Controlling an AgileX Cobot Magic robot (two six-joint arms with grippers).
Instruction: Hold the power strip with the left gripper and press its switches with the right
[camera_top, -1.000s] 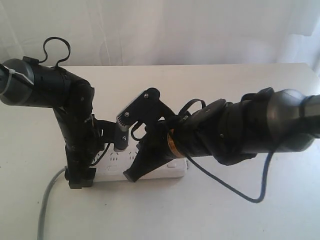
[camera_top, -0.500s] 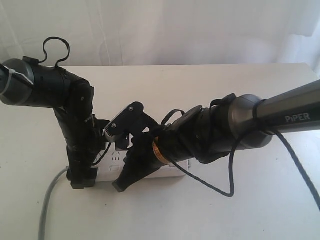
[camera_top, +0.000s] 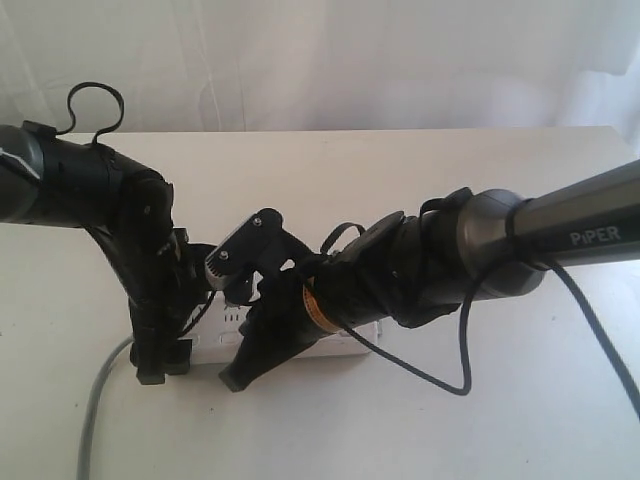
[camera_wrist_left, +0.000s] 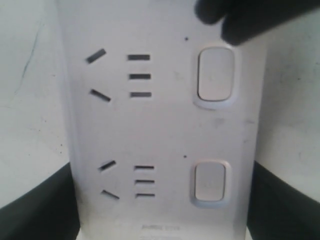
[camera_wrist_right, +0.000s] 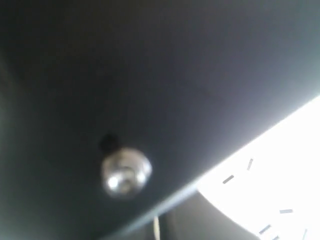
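The white power strip lies across the table's front, its grey cord trailing off the left end. My left gripper slants down and is shut on that end; its black fingers press both long sides of the strip. Two white switches show beside the socket slots. My right gripper reaches in from the right, open, one finger raised and one low at the strip's front edge. A dark fingertip hovers just past the farther switch. The right wrist view is mostly a blurred dark finger plate.
The strip rests on a white table with a white curtain behind. A black cable hangs in a loop under the right arm, just above the tabletop. Both arms crowd the strip's left half.
The right gripper has moved left along the strip and dropped lower, toward the left gripper. The left arm's elbow has sunk slightly while its gripper kept hold of the strip.
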